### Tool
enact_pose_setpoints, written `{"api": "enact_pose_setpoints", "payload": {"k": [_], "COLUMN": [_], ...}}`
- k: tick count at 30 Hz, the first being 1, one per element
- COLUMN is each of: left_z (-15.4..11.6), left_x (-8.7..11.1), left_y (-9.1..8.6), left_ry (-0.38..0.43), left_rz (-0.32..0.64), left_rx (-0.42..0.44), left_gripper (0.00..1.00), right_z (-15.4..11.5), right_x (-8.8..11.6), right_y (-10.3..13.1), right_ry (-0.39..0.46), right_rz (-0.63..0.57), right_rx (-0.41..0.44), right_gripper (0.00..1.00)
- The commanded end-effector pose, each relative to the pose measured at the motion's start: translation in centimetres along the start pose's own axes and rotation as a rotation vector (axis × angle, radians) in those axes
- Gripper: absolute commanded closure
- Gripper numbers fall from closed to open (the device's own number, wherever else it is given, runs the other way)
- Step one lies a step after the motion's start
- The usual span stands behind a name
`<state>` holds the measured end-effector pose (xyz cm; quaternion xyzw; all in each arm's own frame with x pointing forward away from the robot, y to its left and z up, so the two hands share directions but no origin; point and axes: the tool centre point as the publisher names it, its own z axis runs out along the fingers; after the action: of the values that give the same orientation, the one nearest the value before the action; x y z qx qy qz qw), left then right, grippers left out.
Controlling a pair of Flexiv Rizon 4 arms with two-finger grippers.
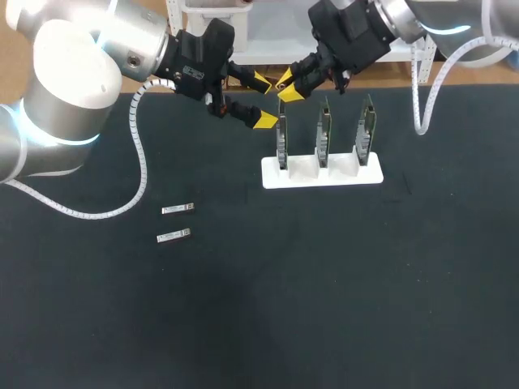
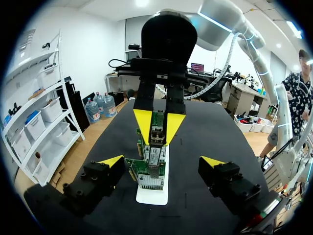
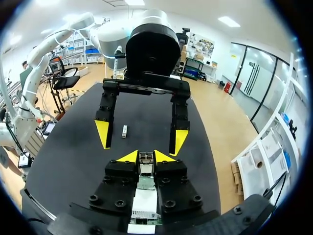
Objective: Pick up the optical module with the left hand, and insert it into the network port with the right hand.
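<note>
The optical module (image 2: pixel 157 131) is held upright in the right gripper (image 1: pixel 285 87), whose jaws are closed on it from both sides, the yellow tips pressed against its flanks. It sits directly over the silver port (image 2: pixel 154 157) at the top of the leftmost circuit card (image 1: pixel 281 144); whether it has entered the port cannot be told. That card stands on edge with two others in a white stand (image 1: pixel 340 175) near the far edge of the black desk (image 1: pixel 324 284). The left gripper (image 1: pixel 261 102) is just beside the same card, on its left. Its jaws are spread wide and hold nothing, with one yellow tip near the card's edge. The two grippers are close together, with little room between them. Two spare modules (image 1: pixel 177 209) (image 1: pixel 173 236) lie flat, one just in front of the other, well apart from the stand on the left half of the desk. The near half of the desk gives broad open room in front of the stand.
</note>
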<state>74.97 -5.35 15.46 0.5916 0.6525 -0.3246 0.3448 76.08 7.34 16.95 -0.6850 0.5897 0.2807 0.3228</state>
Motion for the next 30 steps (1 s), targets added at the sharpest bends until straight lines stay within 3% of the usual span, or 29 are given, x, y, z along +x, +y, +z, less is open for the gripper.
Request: {"api": "enact_pose_setpoints", "payload": {"k": [1,30], "left_z": [0.07,0.07], "left_x": [-0.12,-0.12], "left_y": [0.14,0.14], "left_ry": [0.006,0.006], "left_rz": [-0.002,-0.002], "left_rx": [0.002,0.002], "left_gripper": [0.0,0.0], "right_z": [-0.06,0.79], "right_x": [0.18,1.14], "right_y": [0.4,0.49], "right_ry": [0.004,0.035], "right_rz": [0.001,0.03], "right_rx": [0.009,0.039], "right_gripper": [1.0,1.0]}}
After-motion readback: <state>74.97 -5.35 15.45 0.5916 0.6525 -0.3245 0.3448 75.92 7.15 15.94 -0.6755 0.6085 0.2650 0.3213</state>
